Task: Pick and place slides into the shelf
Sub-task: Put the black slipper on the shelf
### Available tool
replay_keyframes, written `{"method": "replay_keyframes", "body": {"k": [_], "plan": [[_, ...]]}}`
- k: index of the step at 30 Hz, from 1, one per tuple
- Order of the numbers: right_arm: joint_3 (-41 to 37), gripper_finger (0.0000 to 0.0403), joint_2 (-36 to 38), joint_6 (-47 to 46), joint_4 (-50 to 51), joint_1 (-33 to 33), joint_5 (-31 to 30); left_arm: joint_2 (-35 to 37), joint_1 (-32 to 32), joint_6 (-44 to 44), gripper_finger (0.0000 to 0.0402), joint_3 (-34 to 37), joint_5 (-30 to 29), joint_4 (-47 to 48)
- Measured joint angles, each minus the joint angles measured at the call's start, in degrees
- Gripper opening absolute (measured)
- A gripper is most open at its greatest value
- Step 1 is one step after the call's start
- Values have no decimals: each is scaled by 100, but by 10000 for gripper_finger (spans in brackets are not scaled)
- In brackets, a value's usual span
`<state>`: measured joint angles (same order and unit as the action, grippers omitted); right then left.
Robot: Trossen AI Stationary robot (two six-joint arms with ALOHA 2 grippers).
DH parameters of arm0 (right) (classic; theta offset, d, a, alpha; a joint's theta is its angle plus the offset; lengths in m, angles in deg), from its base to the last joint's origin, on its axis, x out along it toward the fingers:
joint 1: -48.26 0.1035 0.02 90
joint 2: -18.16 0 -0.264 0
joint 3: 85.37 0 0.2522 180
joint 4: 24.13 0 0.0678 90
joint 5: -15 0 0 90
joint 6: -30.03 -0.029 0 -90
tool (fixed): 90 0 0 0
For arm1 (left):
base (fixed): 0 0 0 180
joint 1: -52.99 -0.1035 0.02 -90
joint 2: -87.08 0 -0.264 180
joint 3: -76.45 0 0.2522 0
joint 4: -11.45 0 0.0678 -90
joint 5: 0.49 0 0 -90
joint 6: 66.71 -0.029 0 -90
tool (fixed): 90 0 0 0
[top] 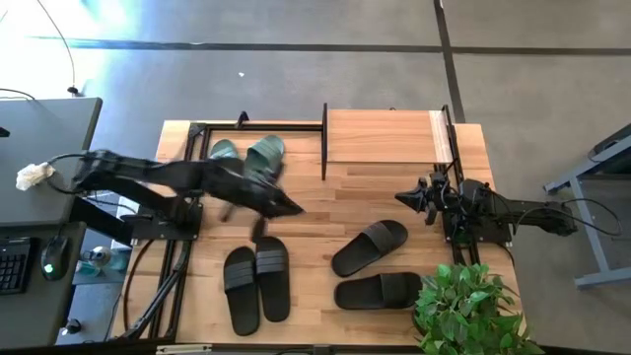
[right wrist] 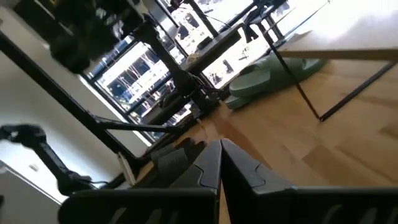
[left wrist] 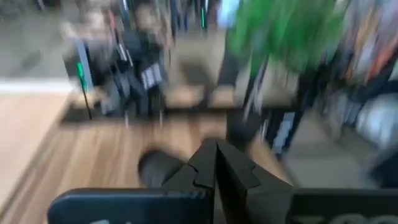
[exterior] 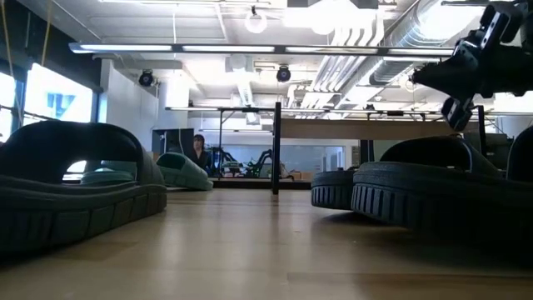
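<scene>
The sage-green slides lie sole-down side by side at the table's far left, by the open black frame. One black pair lies near the near edge, and the other black pair lies to its right. The shelf with its light wooden top stands at the far edge. My left gripper is shut and empty, over the table's middle between the green slides and the black pair. My right gripper is shut and empty at the right, near the shelf's right end.
A potted green plant stands at the table's near right corner. A black post marks the shelf's left end. Bare wood lies between the shelf and the black slides. A desk with a keyboard stands left of the table.
</scene>
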<state>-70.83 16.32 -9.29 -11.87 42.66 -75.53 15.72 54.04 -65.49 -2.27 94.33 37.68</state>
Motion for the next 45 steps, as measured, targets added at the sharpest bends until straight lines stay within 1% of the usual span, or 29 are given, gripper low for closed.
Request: {"method": "replay_keyframes", "body": {"k": [3,8,12,16,19,24,30,33,38,40,43,45], "plan": [[0,0,0,-304,2,0,14,-961,176,-664,1,-682,-179,793],[0,0,0,-432,1,0,35,-2377,522,-1862,1,-1688,-933,2008],[0,0,0,-426,6,0,58,-3224,688,-2508,1,-2115,-1390,2228],[0,0,0,-421,15,0,58,-3781,696,-2692,1,-2332,-1430,2024],[0,0,-6,-269,60,0,58,-4043,683,-2911,1,-2371,-1442,1670],[0,0,-36,65,129,1,58,-4399,685,-3855,1,-2366,-1577,861],[0,0,-70,388,133,0,58,-4620,676,-4184,7,-2363,-1971,326],[0,0,-70,413,137,2,58,-4622,610,-4236,32,-2362,-2077,10],[0,0,-81,678,138,0,57,-4681,404,-4242,97,-2366,-2066,-397],[0,0,-81,716,139,2,58,-4718,350,-4337,122,-2358,-2050,-351],[0,0,-81,742,140,0,58,-4891,321,-4737,146,-2369,-1966,-479],[0,0,-81,744,142,2,56,-4963,350,-4926,155,-2342,-2078,-440]]}}
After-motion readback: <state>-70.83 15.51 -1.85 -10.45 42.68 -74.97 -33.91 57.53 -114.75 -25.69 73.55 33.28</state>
